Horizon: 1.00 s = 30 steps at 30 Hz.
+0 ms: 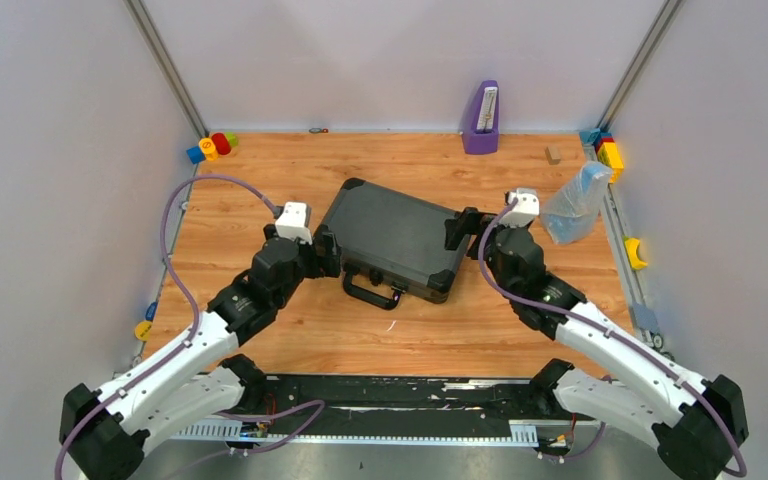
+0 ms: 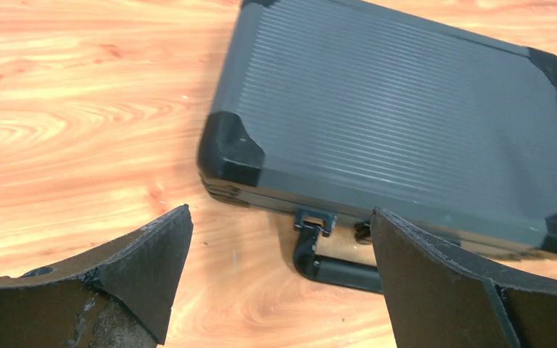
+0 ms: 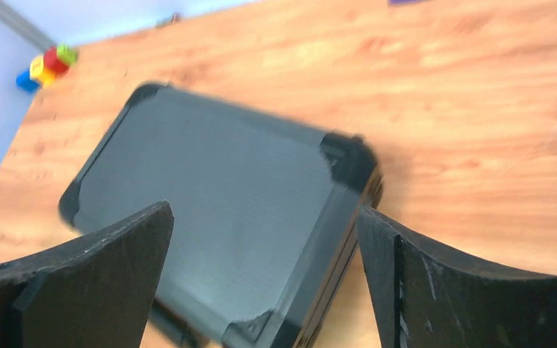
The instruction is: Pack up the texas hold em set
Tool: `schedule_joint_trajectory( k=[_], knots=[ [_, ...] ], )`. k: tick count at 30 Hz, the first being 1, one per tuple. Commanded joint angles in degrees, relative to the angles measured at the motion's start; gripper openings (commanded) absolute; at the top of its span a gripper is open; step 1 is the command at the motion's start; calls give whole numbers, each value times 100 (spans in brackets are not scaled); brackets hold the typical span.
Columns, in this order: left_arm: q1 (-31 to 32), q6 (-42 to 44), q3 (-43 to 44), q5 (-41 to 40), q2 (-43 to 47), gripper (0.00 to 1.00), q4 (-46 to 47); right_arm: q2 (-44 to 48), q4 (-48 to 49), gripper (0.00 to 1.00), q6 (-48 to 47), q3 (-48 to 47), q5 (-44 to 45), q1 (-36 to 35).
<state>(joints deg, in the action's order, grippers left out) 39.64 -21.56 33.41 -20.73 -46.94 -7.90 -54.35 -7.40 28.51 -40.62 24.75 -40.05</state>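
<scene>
We are bracketing closed case [image 1: 392, 238], flat on counter [image 1: 410, 335], likely drawing away from it; left pincer [image 2: 281, 212], right pincer [image 3: 265, 209] both gaping wide, empty; latches [image 2: 315, 220] unclear.

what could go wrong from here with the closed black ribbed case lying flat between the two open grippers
The left gripper and right gripper stand open at opposite ends of the black ribbed case; an uneven push could spin it on the smooth wooden table.
The crumpled clear plastic bag lies close to the right arm; an outward swing might sweep it.
Latches by the handle cannot be judged; lifting might let the lid gape.
</scene>
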Motion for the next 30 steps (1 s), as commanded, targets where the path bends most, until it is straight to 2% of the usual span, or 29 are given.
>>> schedule_joint_trajectory(
  k=[1,3,5,9,12,13,14,15,17,21,22,25,27,30],
  knots=[
    [-460,424,311,-235,-13,100,-60,327,2552,100,-1745,877,1169,19],
    [-789,629,382,-438,-153,100,302,344,3459,100,-2659,1260,637,113],
    [-1264,741,460,-478,-362,100,612,360,4179,99,-2699,1548,733,395],
    [-2131,1033,411,-619,-752,100,1246,758,3717,99,-2350,1728,238,1410],
    [-2463,1622,-96,-993,-959,100,2230,975,3825,99,-2796,2167,281,1986],
    [-2506,1744,-427,-1099,-1017,100,2833,938,4018,98,-2976,2356,313,2137],
    [-2567,2005,-609,-1143,-1067,100,3187,824,4290,98,-3151,2550,212,2284],
    [-2584,2138,-1017,-1223,-1235,100,4057,632,4553,98,-3135,2697,212,2407],
    [-2637,2443,-1427,-1258,-1606,100,5058,140,4989,97,-3110,2918,76,2576],
    [-2803,2508,-1416,-1206,-2266,100,5423,-1095,5994,99,-2908,3193,-460,2964],
    [-3012,2341,-1460,-1063,-2394,100,5603,-1311,6265,99,-2960,3188,-527,3015],
    [-3535,1968,-1573,-512,-2945,100,6167,-1470,6495,99,-2829,3162,-998,3354],
    [-3566,2039,-1457,-108,-2945,99,5827,-1523,6719,96,-2566,3312,-1407,3692],
    [-3581,2140,-1599,216,-3218,100,6456,-1780,7085,96,-2508,3402,-1561,3813]
  ],
)
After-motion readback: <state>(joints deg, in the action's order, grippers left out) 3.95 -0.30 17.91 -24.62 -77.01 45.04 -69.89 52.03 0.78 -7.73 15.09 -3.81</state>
